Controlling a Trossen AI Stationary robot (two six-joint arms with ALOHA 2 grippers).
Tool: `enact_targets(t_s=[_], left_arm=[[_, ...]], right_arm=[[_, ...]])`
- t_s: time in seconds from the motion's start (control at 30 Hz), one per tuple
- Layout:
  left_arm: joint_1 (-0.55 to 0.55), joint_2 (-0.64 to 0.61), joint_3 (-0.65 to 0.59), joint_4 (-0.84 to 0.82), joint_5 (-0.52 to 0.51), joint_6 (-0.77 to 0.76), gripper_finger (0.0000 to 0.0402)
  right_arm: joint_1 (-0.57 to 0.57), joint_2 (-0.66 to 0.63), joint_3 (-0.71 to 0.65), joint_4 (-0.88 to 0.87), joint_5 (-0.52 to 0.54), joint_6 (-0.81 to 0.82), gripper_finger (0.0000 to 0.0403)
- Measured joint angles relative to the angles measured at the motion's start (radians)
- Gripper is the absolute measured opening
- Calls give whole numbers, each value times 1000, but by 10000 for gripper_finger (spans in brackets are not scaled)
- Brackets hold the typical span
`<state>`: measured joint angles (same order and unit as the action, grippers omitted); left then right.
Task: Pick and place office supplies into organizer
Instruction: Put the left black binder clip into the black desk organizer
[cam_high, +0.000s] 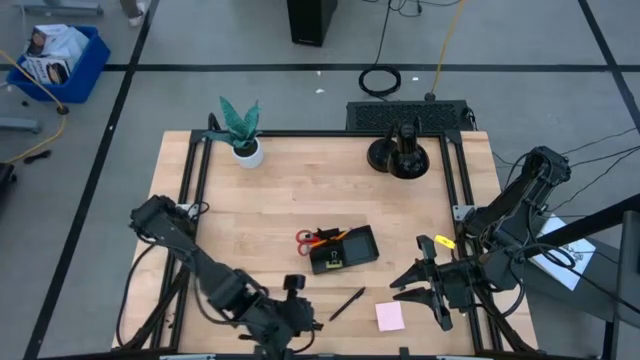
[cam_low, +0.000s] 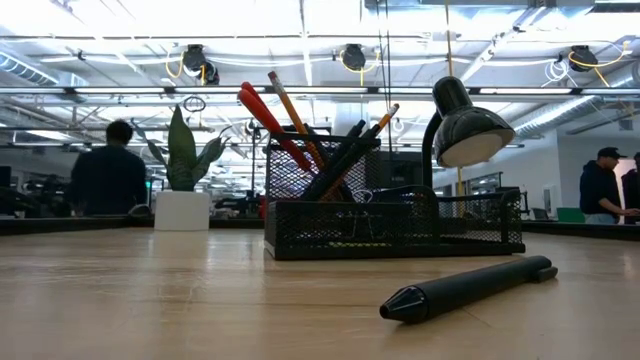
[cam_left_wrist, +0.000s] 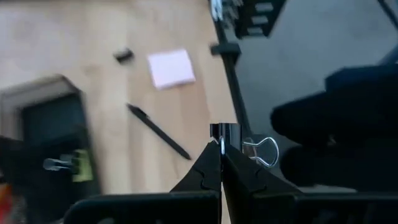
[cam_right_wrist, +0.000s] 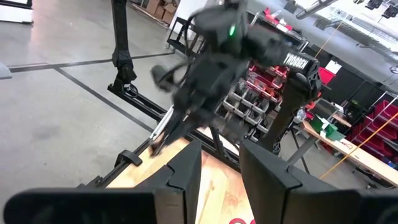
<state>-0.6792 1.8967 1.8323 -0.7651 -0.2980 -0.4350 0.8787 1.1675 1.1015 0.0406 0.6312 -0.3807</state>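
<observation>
Pen (cam_high: 347, 303): I see it lying diagonal, beside organizer (cam_high: 343, 249). Left gripper (cam_left_wrist: 221, 151) pinched on a binder clip (cam_left_wrist: 261, 151), seemingly; right gripper (cam_right_wrist: 219, 163) parted, empty; "TROSSEN" legible.

Grey floor (cam_high: 250, 95) with black tape lines, blue bin (cam_high: 58, 60) at 10 o'clock, bright ceiling lights (cam_low: 300, 20).

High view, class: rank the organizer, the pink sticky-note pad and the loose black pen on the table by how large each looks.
1. Organizer, clearly the largest.
2 and 3. Black pen and pink sticky-note pad: unsure. The pen looks longer but very thin; the pad is shorter but covers more area.
</observation>
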Motion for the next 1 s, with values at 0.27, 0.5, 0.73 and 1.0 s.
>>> enact_targets(t_s=[0.27, 0.5, 0.73, 1.0], left_arm=[[84, -36, -245, 203, 121, 7, 0], [166, -200, -464, 316, 86, -12, 0], [165, -274, -613, 470, -103, -66, 0], [138, -175, -616, 504, -219, -103, 0]], right_arm=[[0, 0, 0, 1, 0, 3, 100], [0, -1, 0, 16, 1, 7, 100], [0, -8, 0, 15, 28, -8, 100], [-2, -18, 0, 21, 55, -57, 100]])
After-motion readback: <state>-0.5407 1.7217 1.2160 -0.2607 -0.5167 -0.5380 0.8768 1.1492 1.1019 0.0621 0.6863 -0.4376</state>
